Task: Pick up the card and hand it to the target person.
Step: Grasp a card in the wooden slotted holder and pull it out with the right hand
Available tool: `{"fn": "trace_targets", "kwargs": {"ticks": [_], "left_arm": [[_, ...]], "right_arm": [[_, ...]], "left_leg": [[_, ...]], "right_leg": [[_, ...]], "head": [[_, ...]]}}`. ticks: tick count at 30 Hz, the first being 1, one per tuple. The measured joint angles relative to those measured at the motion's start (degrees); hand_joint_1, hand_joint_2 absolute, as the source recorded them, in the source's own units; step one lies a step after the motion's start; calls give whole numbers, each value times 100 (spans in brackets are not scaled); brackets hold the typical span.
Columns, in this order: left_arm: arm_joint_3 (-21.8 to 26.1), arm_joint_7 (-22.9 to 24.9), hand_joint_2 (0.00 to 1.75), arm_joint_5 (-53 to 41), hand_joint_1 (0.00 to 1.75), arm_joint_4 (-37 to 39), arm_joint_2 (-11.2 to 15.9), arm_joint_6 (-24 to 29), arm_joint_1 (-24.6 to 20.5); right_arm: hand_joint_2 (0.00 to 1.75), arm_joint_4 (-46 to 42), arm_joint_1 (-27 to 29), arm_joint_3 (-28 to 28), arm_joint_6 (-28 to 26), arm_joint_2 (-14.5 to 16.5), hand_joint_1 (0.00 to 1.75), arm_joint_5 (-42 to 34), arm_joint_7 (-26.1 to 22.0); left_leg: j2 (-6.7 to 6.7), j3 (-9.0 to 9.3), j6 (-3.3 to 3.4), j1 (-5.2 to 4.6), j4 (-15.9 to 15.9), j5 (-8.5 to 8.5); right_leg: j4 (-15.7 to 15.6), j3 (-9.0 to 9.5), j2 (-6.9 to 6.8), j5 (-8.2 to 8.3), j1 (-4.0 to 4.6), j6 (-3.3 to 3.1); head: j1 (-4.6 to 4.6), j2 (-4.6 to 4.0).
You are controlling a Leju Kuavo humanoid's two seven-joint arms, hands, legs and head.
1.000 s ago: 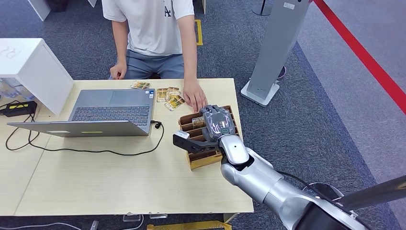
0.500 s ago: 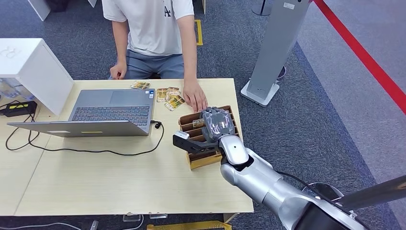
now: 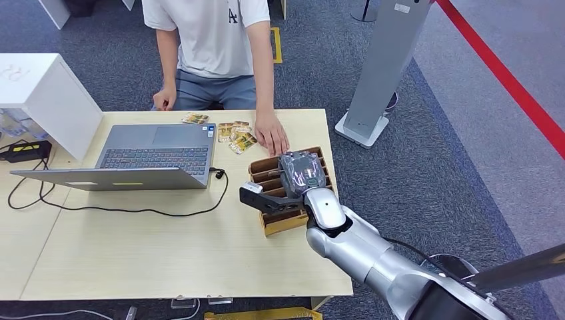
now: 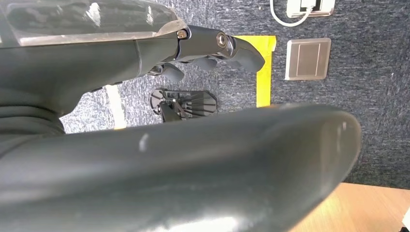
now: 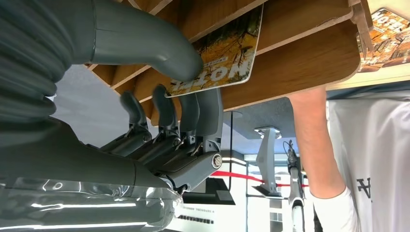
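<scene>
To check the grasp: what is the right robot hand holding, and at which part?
The right robot hand pinches the card at its edge.

right arm (image 3: 360, 250): silver shell | right hand (image 3: 303, 173): grey, seemingly plastic-wrapped

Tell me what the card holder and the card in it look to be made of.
The card holder looks like thin brown wood or fibreboard, matte, with flat cut slats. The card the right hand pinches seems glossy printed plastic or coated paper; which one is unclear.
</scene>
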Motion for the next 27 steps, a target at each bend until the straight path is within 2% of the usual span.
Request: {"fn": "trace_targets", "kwargs": {"ticks": [8,22,27], "left_arm": [[0,0,0,0,0,0,0,0,0],[-2,-96,0,-15,0,0,0,51,6],[-2,-120,0,10,0,0,0,50,25]], "right_arm": [[175,11,0,2,-40,0,163,-15,-5],[175,-17,1,-8,-62,-8,162,-53,25],[175,-310,9,-44,-184,-97,162,-62,160]], "left_leg": [[0,0,0,0,0,0],[0,0,0,0,0,0],[0,0,0,0,0,0]], "right_leg": [[0,0,0,0,0,0],[0,0,0,0,0,0],[0,-1,0,0,0,0]], "head": [[1,0],[1,0],[0,0]]}}
